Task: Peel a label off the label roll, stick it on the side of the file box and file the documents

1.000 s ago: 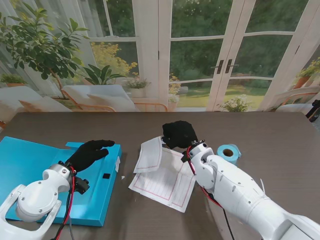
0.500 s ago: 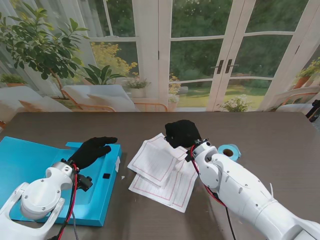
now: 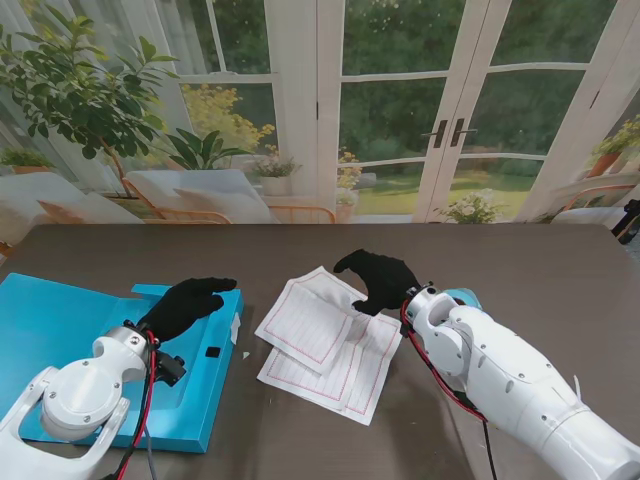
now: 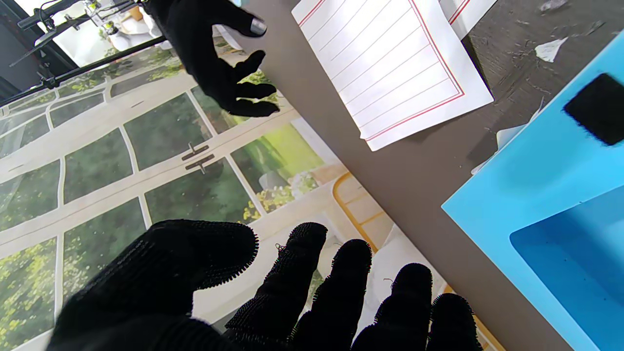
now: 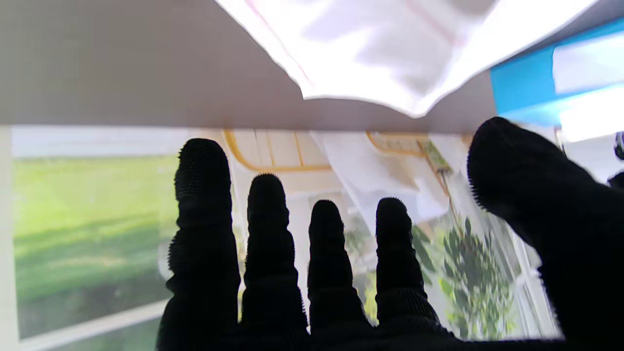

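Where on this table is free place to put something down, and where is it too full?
Bare tabletop lies along the far edge behind the blue file box, and on the far right beyond the label roll. The middle is crowded: the documents sit between the file box and the right robot hand.

The table [image 3: 560, 270] was a dark brown wood-grain top; on its left part lay the open blue file box [image 3: 60, 330], flat, with a small white label [image 3: 235, 328] showing at its right edge; just right of the box, near the middle, lay the lined white documents [image 3: 320, 340], one sheet overlapping the sheets under it. Right of the papers stood the blue label roll [image 3: 466, 296], mostly hidden; a few white paper scraps [image 4: 548, 48] lay on the bare wood between box and papers.
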`<state>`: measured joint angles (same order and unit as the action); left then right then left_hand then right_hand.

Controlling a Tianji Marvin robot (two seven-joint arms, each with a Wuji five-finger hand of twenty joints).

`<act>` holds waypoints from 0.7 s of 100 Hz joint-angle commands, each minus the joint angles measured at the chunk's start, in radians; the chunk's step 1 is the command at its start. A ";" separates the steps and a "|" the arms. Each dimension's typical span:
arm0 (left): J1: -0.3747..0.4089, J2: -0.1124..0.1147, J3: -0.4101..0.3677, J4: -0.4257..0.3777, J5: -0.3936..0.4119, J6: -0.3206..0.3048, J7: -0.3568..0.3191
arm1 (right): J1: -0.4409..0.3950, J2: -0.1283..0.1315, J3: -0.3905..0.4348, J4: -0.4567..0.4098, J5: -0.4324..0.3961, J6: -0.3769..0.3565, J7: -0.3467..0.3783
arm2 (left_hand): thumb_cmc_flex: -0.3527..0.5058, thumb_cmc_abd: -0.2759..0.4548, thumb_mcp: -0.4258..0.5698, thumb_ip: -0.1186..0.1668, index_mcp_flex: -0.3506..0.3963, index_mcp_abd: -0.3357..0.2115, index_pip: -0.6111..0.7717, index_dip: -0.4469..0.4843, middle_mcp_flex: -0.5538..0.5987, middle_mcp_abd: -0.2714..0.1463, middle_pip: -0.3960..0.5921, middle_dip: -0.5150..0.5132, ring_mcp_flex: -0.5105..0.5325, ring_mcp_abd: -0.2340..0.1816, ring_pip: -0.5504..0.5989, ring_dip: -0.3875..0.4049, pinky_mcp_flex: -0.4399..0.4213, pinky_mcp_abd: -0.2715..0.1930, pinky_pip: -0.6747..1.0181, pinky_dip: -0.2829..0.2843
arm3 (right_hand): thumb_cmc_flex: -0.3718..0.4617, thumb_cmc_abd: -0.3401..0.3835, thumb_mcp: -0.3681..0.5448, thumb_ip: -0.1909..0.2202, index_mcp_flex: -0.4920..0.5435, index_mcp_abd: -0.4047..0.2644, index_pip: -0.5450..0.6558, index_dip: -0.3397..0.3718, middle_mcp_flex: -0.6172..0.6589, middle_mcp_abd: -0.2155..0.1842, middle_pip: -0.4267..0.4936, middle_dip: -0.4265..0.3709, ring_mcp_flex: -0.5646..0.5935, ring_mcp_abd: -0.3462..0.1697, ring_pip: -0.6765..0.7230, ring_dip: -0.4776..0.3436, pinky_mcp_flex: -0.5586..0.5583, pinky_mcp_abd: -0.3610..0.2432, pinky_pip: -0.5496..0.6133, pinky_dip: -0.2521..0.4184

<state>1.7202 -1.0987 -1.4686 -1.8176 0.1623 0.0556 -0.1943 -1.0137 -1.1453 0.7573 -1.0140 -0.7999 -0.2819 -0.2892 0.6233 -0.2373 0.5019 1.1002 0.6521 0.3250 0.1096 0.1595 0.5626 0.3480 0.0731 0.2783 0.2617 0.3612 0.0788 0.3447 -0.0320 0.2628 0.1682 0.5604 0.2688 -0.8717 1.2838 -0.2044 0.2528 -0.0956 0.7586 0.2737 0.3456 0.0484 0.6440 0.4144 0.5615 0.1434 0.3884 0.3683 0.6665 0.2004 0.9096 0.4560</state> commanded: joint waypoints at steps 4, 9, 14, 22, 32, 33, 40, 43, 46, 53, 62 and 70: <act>0.006 -0.002 0.000 -0.005 -0.002 0.004 -0.025 | -0.011 0.024 -0.013 -0.007 -0.021 -0.001 0.047 | -0.010 0.039 -0.002 -0.023 -0.013 0.001 -0.017 0.002 -0.014 0.004 -0.008 0.008 -0.009 -0.005 -0.008 0.013 -0.018 -0.017 -0.027 0.012 | -0.025 -0.100 0.000 0.010 -0.081 0.036 -0.019 -0.029 -0.100 0.019 0.004 -0.027 -0.089 -0.013 -0.028 -0.032 -0.544 -0.037 -0.077 -0.032; 0.008 -0.002 0.000 -0.007 -0.002 0.005 -0.026 | -0.011 0.029 -0.019 -0.009 -0.022 0.001 0.069 | -0.011 0.040 -0.003 -0.023 -0.015 0.000 -0.018 0.002 -0.015 0.003 -0.008 0.008 -0.010 -0.006 -0.008 0.013 -0.019 -0.018 -0.028 0.011 | -0.018 -0.121 0.003 0.007 -0.102 0.053 -0.023 -0.035 -0.121 0.025 0.004 -0.030 -0.113 -0.014 -0.035 -0.038 -0.558 -0.043 -0.090 -0.035; 0.010 -0.001 0.000 -0.008 0.000 0.007 -0.026 | -0.006 0.029 -0.032 0.000 -0.022 0.007 0.070 | -0.011 0.040 -0.003 -0.023 -0.014 0.001 -0.017 0.002 -0.015 0.003 -0.008 0.008 -0.009 -0.007 -0.008 0.013 -0.019 -0.018 -0.028 0.011 | -0.033 -0.142 0.008 -0.001 -0.116 0.060 -0.020 -0.039 -0.128 0.031 0.010 -0.030 -0.123 -0.006 -0.034 -0.042 -0.562 -0.046 -0.099 -0.035; 0.012 -0.002 0.001 -0.010 0.000 0.009 -0.024 | 0.001 0.023 -0.054 0.022 -0.009 0.016 0.065 | -0.010 0.040 -0.002 -0.023 -0.012 0.000 -0.016 0.003 -0.014 0.003 -0.008 0.008 -0.009 -0.007 -0.008 0.013 -0.019 -0.019 -0.028 0.011 | -0.041 -0.143 0.004 -0.006 -0.135 0.061 -0.025 -0.045 -0.139 0.032 0.009 -0.032 -0.133 -0.003 -0.036 -0.044 -0.572 -0.049 -0.107 -0.036; 0.013 -0.002 0.004 -0.012 0.001 0.013 -0.024 | 0.015 0.011 -0.091 0.054 0.009 0.035 0.047 | -0.011 0.041 -0.003 -0.024 -0.015 0.000 -0.018 0.002 -0.015 0.000 -0.008 0.008 -0.009 -0.007 -0.008 0.013 -0.019 -0.019 -0.028 0.011 | -0.065 -0.131 -0.005 -0.011 -0.160 0.076 -0.028 -0.051 -0.143 0.042 0.014 -0.033 -0.132 0.004 -0.031 -0.044 -0.576 -0.044 -0.112 -0.034; 0.013 -0.002 0.004 -0.012 0.002 0.013 -0.024 | 0.017 0.010 -0.094 0.057 0.012 0.037 0.046 | -0.011 0.040 -0.003 -0.024 -0.015 0.000 -0.017 0.002 -0.015 0.001 -0.008 0.008 -0.009 -0.007 -0.008 0.013 -0.019 -0.019 -0.028 0.011 | -0.067 -0.129 -0.006 -0.011 -0.163 0.079 -0.028 -0.052 -0.144 0.043 0.014 -0.033 -0.133 0.006 -0.030 -0.044 -0.577 -0.044 -0.113 -0.034; 0.015 -0.001 0.005 -0.013 0.003 0.018 -0.027 | 0.027 0.000 -0.119 0.078 0.030 0.051 0.042 | -0.010 0.040 -0.002 -0.024 -0.013 0.000 -0.017 0.002 -0.014 0.004 -0.007 0.008 -0.009 -0.005 -0.008 0.013 -0.020 -0.019 -0.028 0.011 | -0.076 -0.115 -0.015 -0.012 -0.169 0.112 -0.050 -0.072 -0.156 0.053 0.018 -0.034 -0.137 0.012 -0.025 -0.043 -0.579 -0.043 -0.117 -0.029; 0.016 -0.001 0.005 -0.014 0.003 0.020 -0.028 | 0.032 -0.006 -0.131 0.091 0.037 0.058 0.033 | -0.010 0.040 -0.002 -0.024 -0.015 -0.001 -0.017 0.002 -0.015 0.002 -0.008 0.008 -0.009 -0.006 -0.008 0.013 -0.020 -0.019 -0.028 0.011 | -0.082 -0.114 -0.015 -0.012 -0.171 0.131 -0.057 -0.078 -0.155 0.060 0.022 -0.033 -0.132 0.018 -0.020 -0.042 -0.575 -0.040 -0.116 -0.027; 0.017 0.000 0.004 -0.016 0.003 0.024 -0.029 | 0.036 -0.012 -0.142 0.103 0.044 0.066 0.024 | -0.011 0.041 -0.003 -0.024 -0.015 -0.001 -0.018 0.002 -0.015 0.001 -0.008 0.008 -0.010 -0.008 -0.008 0.013 -0.020 -0.019 -0.028 0.011 | -0.086 -0.113 -0.013 -0.012 -0.172 0.144 -0.064 -0.084 -0.153 0.064 0.025 -0.033 -0.128 0.022 -0.017 -0.041 -0.575 -0.037 -0.116 -0.025; 0.019 0.001 0.003 -0.021 0.007 0.029 -0.033 | 0.042 -0.024 -0.155 0.123 0.070 0.073 0.019 | -0.011 0.041 -0.003 -0.024 -0.015 -0.002 -0.017 0.002 -0.014 -0.001 -0.008 0.008 -0.008 -0.008 -0.007 0.013 -0.019 -0.020 -0.028 0.011 | -0.091 -0.101 -0.013 -0.012 -0.170 0.167 -0.076 -0.095 -0.154 0.072 0.029 -0.033 -0.128 0.028 -0.014 -0.040 -0.577 -0.035 -0.117 -0.023; 0.022 0.001 0.001 -0.024 0.011 0.033 -0.035 | 0.046 -0.039 -0.167 0.146 0.098 0.076 0.010 | -0.011 0.042 -0.003 -0.025 -0.014 -0.001 -0.017 0.002 -0.015 0.001 -0.008 0.008 -0.008 -0.006 -0.007 0.013 -0.019 -0.019 -0.028 0.012 | -0.098 -0.082 -0.020 -0.013 -0.168 0.173 -0.078 -0.100 -0.147 0.072 0.034 -0.033 -0.123 0.035 -0.009 -0.039 -0.578 -0.033 -0.117 -0.020; 0.022 0.001 0.002 -0.025 0.013 0.037 -0.035 | 0.051 -0.049 -0.180 0.164 0.112 0.081 -0.002 | -0.011 0.041 -0.003 -0.025 -0.014 0.000 -0.017 0.003 -0.015 0.001 -0.008 0.008 -0.007 -0.005 -0.007 0.014 -0.019 -0.019 -0.028 0.012 | -0.105 -0.051 -0.031 -0.011 -0.168 0.183 -0.080 -0.107 -0.139 0.074 0.038 -0.032 -0.114 0.039 -0.004 -0.037 -0.574 -0.030 -0.114 -0.015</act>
<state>1.7377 -1.0971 -1.4667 -1.8343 0.1743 0.0872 -0.2101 -0.9624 -1.1790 0.5888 -0.8595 -0.6794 -0.2063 -0.2957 0.6233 -0.2373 0.5020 1.1002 0.6520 0.3250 0.1094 0.1595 0.5626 0.3482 0.0731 0.2783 0.2615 0.3612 0.0788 0.3447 -0.0320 0.2628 0.1682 0.5606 0.2060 -0.9532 1.2726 -0.2054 0.1256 0.0583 0.6915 0.1807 0.2364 0.0980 0.6718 0.3935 0.4637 0.1632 0.3721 0.3315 0.6659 0.1743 0.8131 0.4312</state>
